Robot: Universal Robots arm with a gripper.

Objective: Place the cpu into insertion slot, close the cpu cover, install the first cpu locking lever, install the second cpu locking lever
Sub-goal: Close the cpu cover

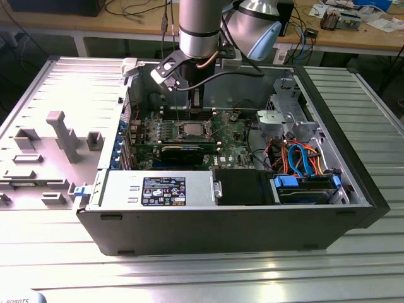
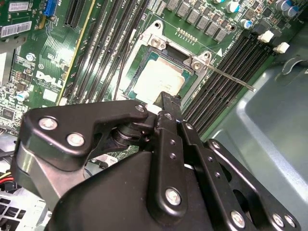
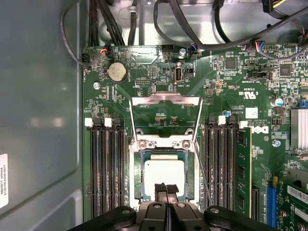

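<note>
Cpu [image 3: 165,172]: sits flat in the insertion slot [image 3: 136,173], silver top up, on the green motherboard [image 3: 231,96] inside the open computer case [image 1: 189,221]. Cpu cover [image 3: 166,99]: stands tilted back off the slot, so leaves the chip exposed. Pincer [image 3: 166,188]: pressed together over one edge of the chip, pinching nothing; contact with the chip unclear. Locking lever [image 2: 231,79]: juts free, unlatched.

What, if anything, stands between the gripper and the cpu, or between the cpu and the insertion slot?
Nothing visible does. In the first wrist view the cpu already lies inside the insertion slot, the cpu cover is swung open off it, and the gripper hangs directly over the cpu's edge with nothing between them.
</note>
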